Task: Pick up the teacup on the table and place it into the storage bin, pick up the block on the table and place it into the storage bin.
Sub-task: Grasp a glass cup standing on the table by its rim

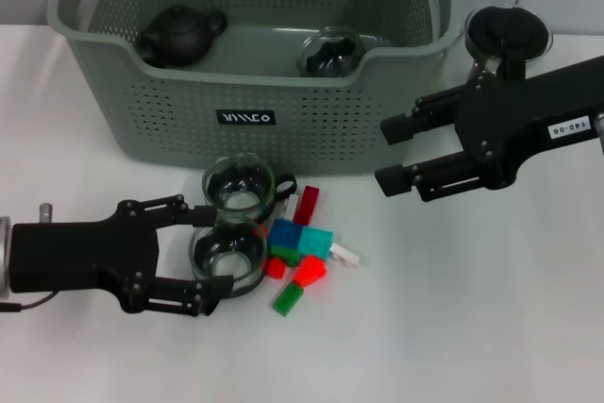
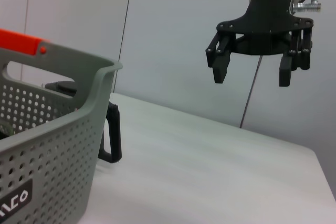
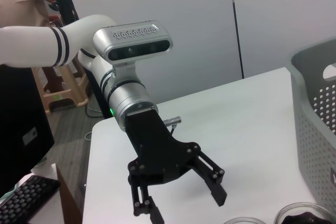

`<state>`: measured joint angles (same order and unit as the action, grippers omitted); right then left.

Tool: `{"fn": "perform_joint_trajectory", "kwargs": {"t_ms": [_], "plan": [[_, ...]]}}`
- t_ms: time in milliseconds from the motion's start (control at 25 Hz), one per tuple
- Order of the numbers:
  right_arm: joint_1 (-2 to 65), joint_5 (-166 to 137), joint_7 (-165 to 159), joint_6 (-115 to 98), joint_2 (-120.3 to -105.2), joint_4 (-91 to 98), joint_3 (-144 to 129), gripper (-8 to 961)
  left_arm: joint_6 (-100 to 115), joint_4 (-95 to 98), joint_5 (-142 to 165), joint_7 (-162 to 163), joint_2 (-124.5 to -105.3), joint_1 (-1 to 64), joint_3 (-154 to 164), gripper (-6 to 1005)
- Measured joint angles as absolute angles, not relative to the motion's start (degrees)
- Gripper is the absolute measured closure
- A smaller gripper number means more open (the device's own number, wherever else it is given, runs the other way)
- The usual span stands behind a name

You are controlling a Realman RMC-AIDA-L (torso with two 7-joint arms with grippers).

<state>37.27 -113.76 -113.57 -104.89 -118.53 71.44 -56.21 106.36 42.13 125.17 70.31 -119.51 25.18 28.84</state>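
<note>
Two glass teacups stand on the table in front of the storage bin (image 1: pixel 245 92). The nearer teacup (image 1: pixel 231 254) sits at the tips of my left gripper (image 1: pixel 209 252), whose open fingers (image 1: pixel 189 212) straddle its left side. The second teacup (image 1: pixel 239 186) stands just behind it. A heap of coloured blocks (image 1: pixel 302 244) lies to the right of the cups. My right gripper (image 1: pixel 396 153) hangs open in the air by the bin's right front corner, holding nothing. The left wrist view shows that right gripper (image 2: pixel 252 72) open, and the right wrist view shows the left gripper (image 3: pixel 184 205) open.
Inside the bin lie a dark teapot (image 1: pixel 177 35) and a glass cup (image 1: pixel 330 52). A glass pot with a black lid (image 1: pixel 507 35) stands to the right of the bin, behind my right arm. A person (image 3: pixel 26 30) stands beyond the table's left edge.
</note>
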Motion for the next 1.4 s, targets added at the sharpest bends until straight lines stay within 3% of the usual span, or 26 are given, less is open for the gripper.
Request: {"fn": "perform_joint_trajectory", "kwargs": {"t_ms": [320, 680, 1080, 1400], "plan": [[37.37, -113.76, -113.81, -102.28, -118.54, 70.16, -56.16, 260, 106.05, 48.57, 126.55, 74.13, -119.91, 25.83, 34.22, 65], [37.72, -115.87, -113.94, -103.45, -117.24, 68.93, -55.88, 261, 103.85, 54.47, 133.65, 85.65, -120.25, 30.24, 42.94, 64], [37.88, -115.87, -111.78, -102.96, -116.41, 67.8, -53.31, 262, 101.29, 64.4, 138.29, 97.54, -123.79, 32.74, 55.32, 64], [37.88, -115.84, -111.23, -102.43, -115.9, 66.55, -53.19, 263, 97.82, 65.94, 139.47, 105.51, -124.12, 33.92, 61.1, 64]]}}
